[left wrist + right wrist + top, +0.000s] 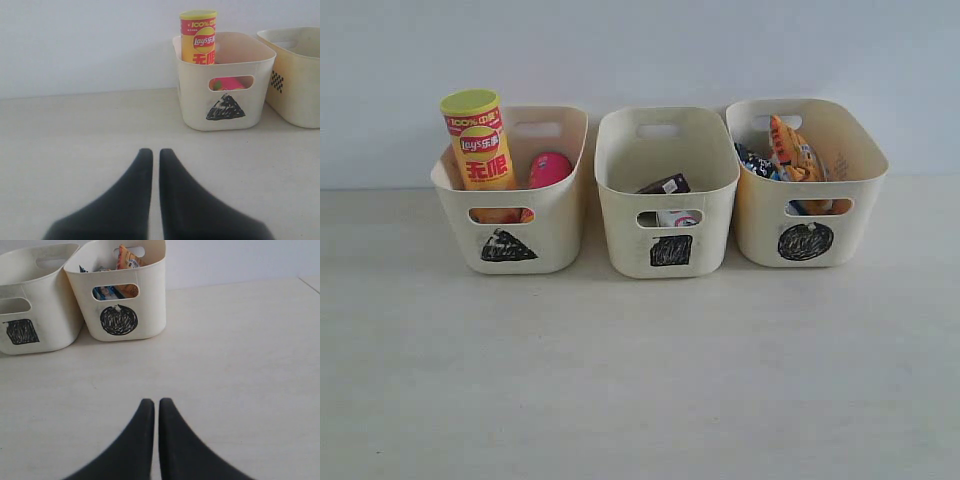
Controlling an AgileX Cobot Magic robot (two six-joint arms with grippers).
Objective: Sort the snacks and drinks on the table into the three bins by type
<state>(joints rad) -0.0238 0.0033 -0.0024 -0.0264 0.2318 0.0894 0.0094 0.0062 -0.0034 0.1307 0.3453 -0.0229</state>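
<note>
- L gripper [156, 155]: dark fingers pressed together w/ only a thin slit between, holding nothing; over bare table [640, 380], well apart from triangle bin [460, 215], on its near side.
- R gripper [156, 405]: same, fingers closed up tight, empty; over bare table on near side of circle bin [760, 225], well apart.
- 3 cream bins in a row at far side of table, by the wall: triangle left, square bin [620, 215] mid, circle right; black marks facing near.
- Triangle bin: yellow-red chip tube [480, 140] upright at left-far corner, yellow-green lid well above rim; pink tube [549, 170] just right of it, sitting lower, only the pink end visible; upright or tilted, can't tell.
- Square bin: dark purple carton [665, 185] low inside, tilted; pink-white carton [677, 217] glimpsed thru handle cut-out.
- Circle bin: orange-brown bag [793, 150] standing on edge, top poking over rim; blue-black bag [755, 162] just left of it, against left wall.
- Near half of table: pale beige, faint wood grain.
</note>
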